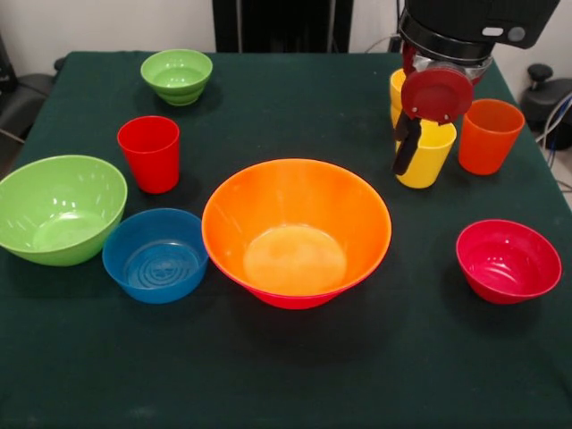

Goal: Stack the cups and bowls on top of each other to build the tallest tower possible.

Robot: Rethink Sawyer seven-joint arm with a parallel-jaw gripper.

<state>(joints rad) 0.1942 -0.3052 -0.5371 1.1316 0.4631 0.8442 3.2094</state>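
Presently recorded as follows.
Table: a dark green cloth-covered table [295, 375] is carrying every item.
Tower base: a large orange glossy plastic bowl [297, 231] is sitting at the centre, nested in a pink bowl whose rim [295, 300] is showing only underneath it.
Left group: a medium-large green plastic bowl [59, 208] is standing at the left edge, a small blue plastic bowl [155, 255] is touching it, and a red tapered plastic cup [149, 153] is standing upright just behind them.
Far side: a small green plastic bowl [177, 76] is sitting well apart from the rest.
Right group: a small red plastic bowl [508, 260] is resting alone near the right edge; an orange plastic cup [490, 135] is standing upright behind it.
Yellow cups: one yellow plastic cup [427, 156] is standing beside the orange cup, and a second yellow cup [398, 94] is partly hidden behind the arm.
Gripper: the black gripper [407, 147] is hanging at the nearer yellow cup; one finger is lying against its outer wall, but whether the claw is clamping it cannot be told.
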